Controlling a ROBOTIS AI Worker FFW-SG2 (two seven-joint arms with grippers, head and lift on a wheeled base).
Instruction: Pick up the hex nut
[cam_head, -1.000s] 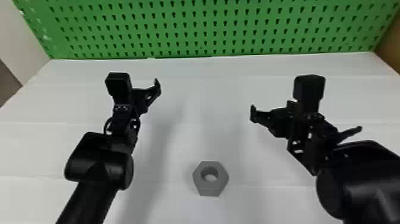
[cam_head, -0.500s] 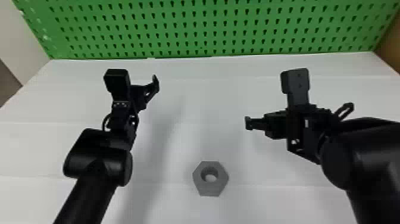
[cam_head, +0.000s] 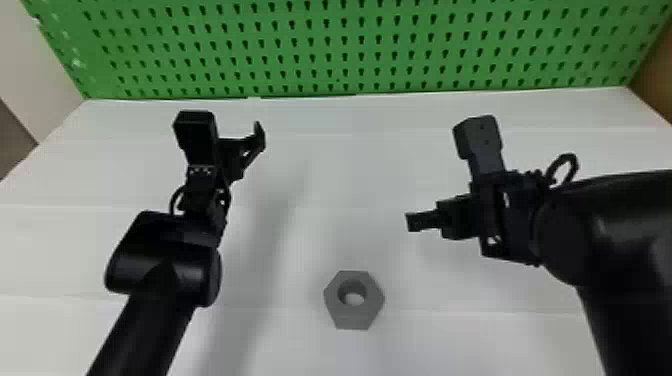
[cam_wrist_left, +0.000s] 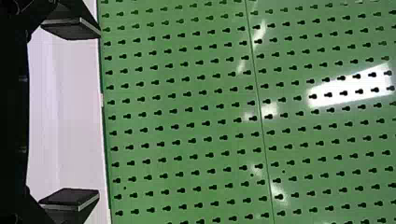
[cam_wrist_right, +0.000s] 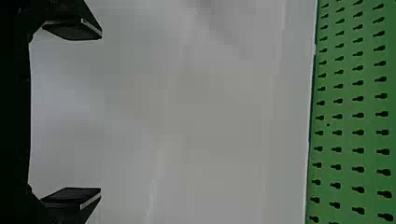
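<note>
Hex nut (cam_head: 354, 318) lies flat on the white surface (cam_head: 450, 345), nearer the robot than either hand, untouched. Left hand (cam_wrist_left: 99, 112) and right hand (cam_wrist_right: 101, 113): both spread wide, gripping nothing. Pick-up not achieved; approach, grasp and lift outstanding, in my judgement.

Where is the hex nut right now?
In the head view, the hex nut lies on the white tabletop, below and to the left of the right pincer.

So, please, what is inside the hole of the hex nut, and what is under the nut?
Inside the hex nut, its gray inner wall shows, and through the hole a patch of white tabletop. What lies under the solid part is covered, so unseen.
</note>
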